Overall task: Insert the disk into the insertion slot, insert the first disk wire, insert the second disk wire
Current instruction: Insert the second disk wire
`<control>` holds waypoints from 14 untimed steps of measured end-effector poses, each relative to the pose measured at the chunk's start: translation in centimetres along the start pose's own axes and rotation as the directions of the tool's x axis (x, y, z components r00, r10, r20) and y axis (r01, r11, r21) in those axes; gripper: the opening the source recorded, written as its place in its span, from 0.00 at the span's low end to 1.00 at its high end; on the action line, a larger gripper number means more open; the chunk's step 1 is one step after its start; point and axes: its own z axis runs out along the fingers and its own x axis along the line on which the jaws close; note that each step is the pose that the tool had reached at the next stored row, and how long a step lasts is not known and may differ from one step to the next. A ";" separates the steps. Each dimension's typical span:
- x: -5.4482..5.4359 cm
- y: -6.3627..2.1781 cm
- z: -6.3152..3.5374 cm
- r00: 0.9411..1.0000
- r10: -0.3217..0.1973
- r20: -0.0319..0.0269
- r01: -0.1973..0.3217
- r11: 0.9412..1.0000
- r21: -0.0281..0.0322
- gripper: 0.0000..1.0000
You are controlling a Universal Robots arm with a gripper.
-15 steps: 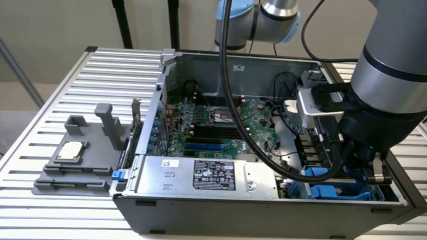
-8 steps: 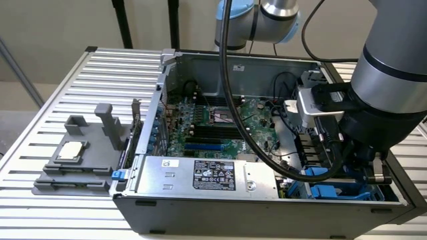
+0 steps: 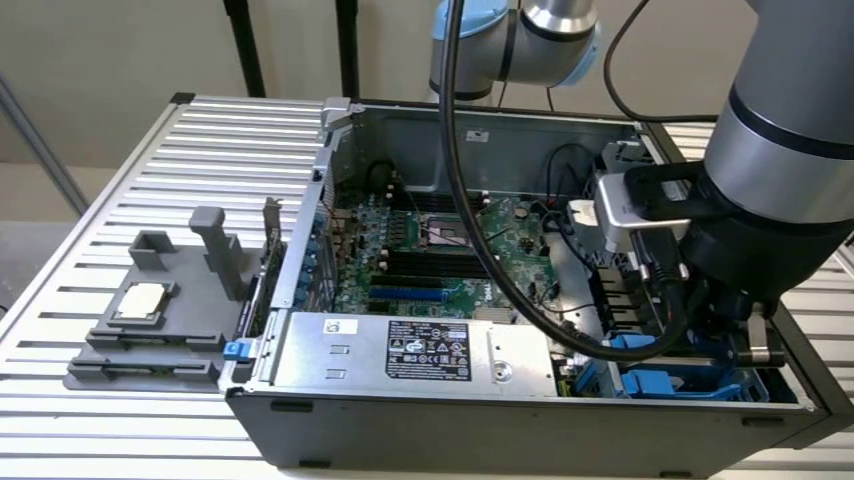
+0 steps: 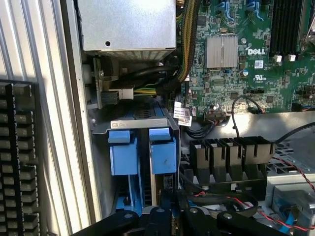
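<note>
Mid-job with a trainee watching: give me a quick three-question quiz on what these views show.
1. True or false: the case is open, with the motherboard exposed.
2. The frame tabs beside the motherboard are: A red, B blue, C yellow.
3. Fill in: the arm reaches into the case at the exterior view's ____.
Key: 1 true; 2 B; 3 right.

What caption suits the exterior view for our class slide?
Robot arm hanging over the blue-railed drive cage of an open computer case, beside its power supply and motherboard.
</note>
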 end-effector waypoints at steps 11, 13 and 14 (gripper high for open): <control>0.0 -0.02 -0.09 1.000 0.001 -0.001 -0.001 1.000 -0.006 0.16; 0.0 -0.02 -0.09 1.000 0.001 -0.001 -0.001 1.000 -0.006 0.16; 0.0 -0.02 -0.09 1.000 0.001 -0.001 -0.001 1.000 -0.006 0.16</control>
